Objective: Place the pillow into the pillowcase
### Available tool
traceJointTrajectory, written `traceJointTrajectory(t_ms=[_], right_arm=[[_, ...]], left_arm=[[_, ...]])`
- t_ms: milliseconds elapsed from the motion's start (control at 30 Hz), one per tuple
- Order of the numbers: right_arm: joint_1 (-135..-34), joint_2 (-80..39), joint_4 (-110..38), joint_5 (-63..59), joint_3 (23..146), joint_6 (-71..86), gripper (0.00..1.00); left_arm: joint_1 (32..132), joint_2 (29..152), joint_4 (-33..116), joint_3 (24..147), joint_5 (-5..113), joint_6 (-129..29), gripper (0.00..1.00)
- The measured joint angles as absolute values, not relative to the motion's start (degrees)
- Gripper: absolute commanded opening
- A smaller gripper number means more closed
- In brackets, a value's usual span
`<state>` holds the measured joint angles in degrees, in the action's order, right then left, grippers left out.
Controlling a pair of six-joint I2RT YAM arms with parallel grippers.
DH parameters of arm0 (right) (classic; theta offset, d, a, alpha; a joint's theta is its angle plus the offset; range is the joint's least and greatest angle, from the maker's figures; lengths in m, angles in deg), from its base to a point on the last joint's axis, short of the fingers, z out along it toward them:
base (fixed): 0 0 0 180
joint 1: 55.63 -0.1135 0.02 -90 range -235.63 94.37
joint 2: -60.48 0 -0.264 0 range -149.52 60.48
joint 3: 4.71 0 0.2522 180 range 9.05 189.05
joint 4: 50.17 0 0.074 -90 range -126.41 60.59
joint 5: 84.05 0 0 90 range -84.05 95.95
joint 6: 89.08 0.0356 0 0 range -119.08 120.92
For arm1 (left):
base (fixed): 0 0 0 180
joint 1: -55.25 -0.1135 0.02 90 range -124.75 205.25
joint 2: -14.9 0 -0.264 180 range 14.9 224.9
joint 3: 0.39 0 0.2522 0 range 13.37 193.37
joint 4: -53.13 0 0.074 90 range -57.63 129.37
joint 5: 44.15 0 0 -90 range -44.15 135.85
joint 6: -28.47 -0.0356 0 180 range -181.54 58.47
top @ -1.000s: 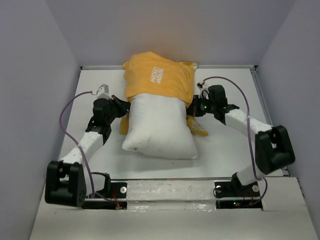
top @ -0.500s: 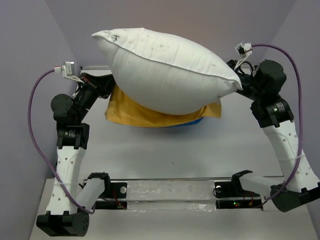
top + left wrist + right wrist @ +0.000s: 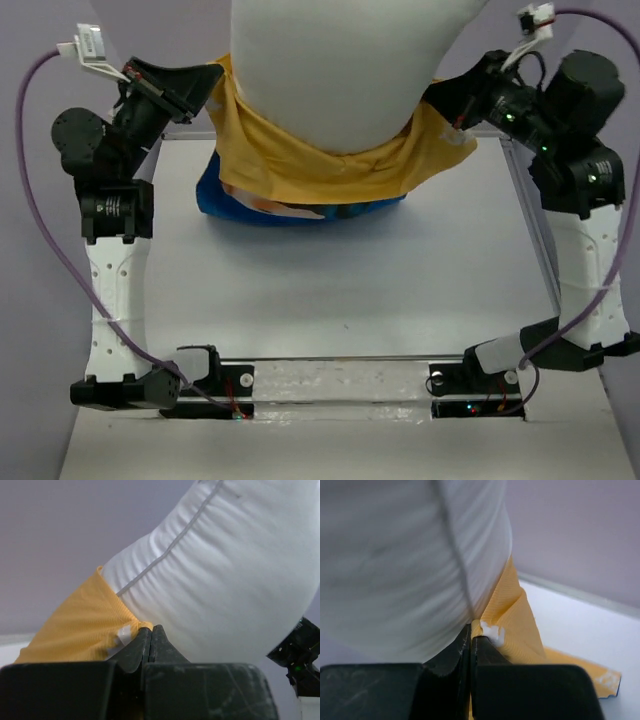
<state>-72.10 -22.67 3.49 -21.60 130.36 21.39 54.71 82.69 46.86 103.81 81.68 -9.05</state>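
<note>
The white pillow is held high at the top centre, its upper part out of view. The yellow-orange pillowcase hangs round its lower end, with the blue side showing underneath, just above the table. My left gripper is shut on the pillowcase's left edge. My right gripper is shut on its right edge. In the left wrist view the gripper pinches yellow cloth beside the pillow. In the right wrist view the gripper pinches yellow cloth against the pillow.
The white table lies below the hanging cloth. Grey-violet walls close in on the left, right and back. Both arms stand tall at the sides, with purple cables looping outward. The arm bases sit on a rail at the near edge.
Both arms have risen further with the pillowcase edges. The pillow has gone from lying crosswise to standing up out of the top of the view, with the pillowcase round its lower end.
</note>
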Motion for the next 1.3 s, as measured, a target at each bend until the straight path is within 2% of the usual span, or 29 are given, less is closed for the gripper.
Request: traceJointTrajectory(t_ms=[100, 233, 333, 533, 600, 700, 800, 867, 967, 1033, 1100, 1200, 1233, 1300], right_arm=[[-72.07, -18.11, 0.32, -20.31, 133.27, 22.31, 0.00], [-72.05, -9.87, -3.99, -19.52, 126.30, 23.73, 0.00], [-72.23, -12.12, -2.50, -20.44, 129.80, 23.95, 0.00], [-72.10, -19.92, 0.60, -15.96, 140.40, 23.73, 0.00], [-72.03, -19.13, -0.78, -15.63, 138.15, 24.01, 0.00], [-71.86, -14.76, -5.71, -15.11, 125.10, 24.51, 0.00], [-71.94, -15.90, -4.01, -15.08, 122.04, 24.56, 0.00], [-72.03, -20.07, -1.02, -14.19, 126.21, 24.32, 0.00], [-72.05, -26.67, 4.23, -13.36, 140.29, 24.05, 0.00], [-72.03, -24.58, 2.68, -13.05, 142.04, 24.14, 0.00], [-72.03, -17.91, -0.56, -12.66, 138.10, 24.30, 0.00], [-72.12, -5.71, -5.23, -13.18, 128.42, 24.78, 0.00], [-72.14, -4.18, -5.45, -13.95, 128.07, 24.82, 0.00], [-72.20, -4.86, -4.45, -15.50, 133.21, 24.91, 0.00]], left_arm=[[54.62, 81.86, 48.98, 111.04, 81.27, -9.18, 0.00], [54.62, 73.71, 53.88, 105.36, 82.36, -8.98, 0.00], [53.77, 72.72, 57.00, 104.86, 86.75, -6.66, 0.00], [52.88, 83.54, 54.93, 119.98, 88.61, -3.87, 0.00], [52.90, 83.48, 56.11, 117.07, 86.97, -3.91, 0.00], [52.90, 79.59, 57.39, 106.32, 84.85, -4.59, 0.00], [53.01, 78.78, 51.71, 101.16, 84.59, -6.71, 0.00], [52.94, 82.23, 44.35, 106.49, 83.15, -9.44, 0.00], [52.90, 88.83, 34.55, 123.24, 80.87, -12.59, 0.00], [52.92, 90.14, 32.94, 131.72, 79.50, -14.25, 0.00], [52.90, 83.32, 36.72, 127.54, 77.60, -15.27, 0.00], [52.90, 69.60, 42.99, 111.32, 76.42, -14.64, 0.00], [52.94, 65.36, 44.54, 108.11, 77.12, -14.29, 0.00], [52.98, 64.53, 44.70, 110.54, 80.28, -13.77, 0.00]])
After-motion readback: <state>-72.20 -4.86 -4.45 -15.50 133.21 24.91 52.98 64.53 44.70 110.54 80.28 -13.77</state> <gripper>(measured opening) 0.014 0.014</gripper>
